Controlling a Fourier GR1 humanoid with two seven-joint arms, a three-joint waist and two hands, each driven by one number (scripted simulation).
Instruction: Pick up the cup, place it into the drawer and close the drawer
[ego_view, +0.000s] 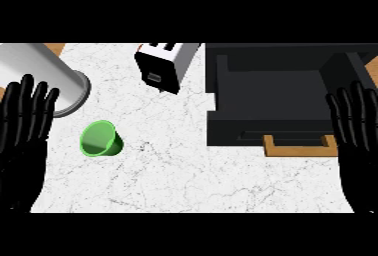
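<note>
**Desk:** What's on your feed?

**Me:** I'm looking steeply down on the counter (192, 180). The cup (101, 138) is green and sits left of centre on bare marble, with nothing touching it. I can see into its mouth, but I can't tell whether it stands upright or leans.

**Desk:** And the robot hands?

**Me:** My left robot hand (22, 142) is at the left edge of the frame, wide open with fingers straight and pointing up, holding nothing. It's near the cup, just to its left, but not touching it. My right robot hand (359, 145) is at the right edge. It's also wide open with fingers up, and it holds nothing.

**Desk:** Where's the drawer?

**Me:** The drawer (236, 131) is at the upper right. It's black, pulled open, and I see a dark bare floor inside. Its wooden handle (299, 150) juts from the front wall toward the lower edge of the frame. The right robot hand is just beside the drawer's right side. The cup is well apart from the drawer, across the counter to the left.

**Desk:** Anything else around?

**Me:** A toaster (166, 62) is at top centre, just left of the drawer. A grey canister (44, 75) is in the upper left corner, above the cup, and the left fingertips overlap its lower edge in my view.
</note>
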